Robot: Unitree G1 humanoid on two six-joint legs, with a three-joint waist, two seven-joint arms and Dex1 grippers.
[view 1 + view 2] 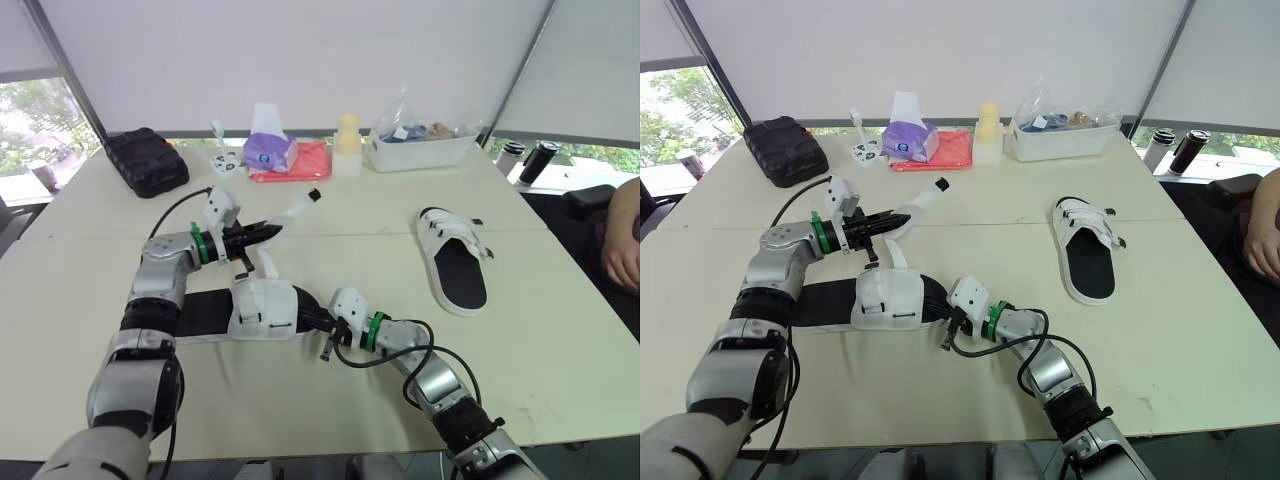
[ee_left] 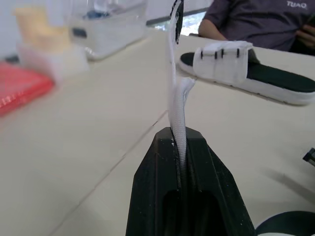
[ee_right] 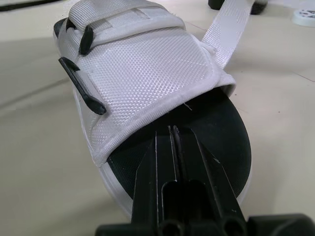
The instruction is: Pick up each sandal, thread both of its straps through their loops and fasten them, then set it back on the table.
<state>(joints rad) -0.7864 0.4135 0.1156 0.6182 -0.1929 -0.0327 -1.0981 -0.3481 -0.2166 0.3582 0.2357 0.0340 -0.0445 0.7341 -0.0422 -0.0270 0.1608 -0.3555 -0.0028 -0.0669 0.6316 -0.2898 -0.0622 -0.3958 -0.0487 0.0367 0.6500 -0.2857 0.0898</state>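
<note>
Pinching a long white woven strap in the left gripper, holds it raised off the pale cream table. Clamps the black fingers flat on the webbing, with the free end and its dark tip standing out past them. Traces that strap back down to the white mesh-topped sandal with a black footbed. Finds this sandal lying sole-down on the near part of the table between the two arms, its long bare stretch of footbed running toward the left arm. Rests the right gripper on the black footbed at the rounded end of this sandal. Presses its fingers together with nothing visible between them, tips right at the hem of the white upper. Notes black plastic loops standing along the side of that upper.

Finds the second white sandal with a black footbed flat on the table well off to the right, apart from both grippers, its straps lying closed across the upper.

Lists along the far side of the table:
- a black zipped case
- a purple tissue pack beside a flat red pouch
- a pale yellow-capped bottle
- a clear plastic tub of small items

Catches a person's forearm at the right edge.
</note>
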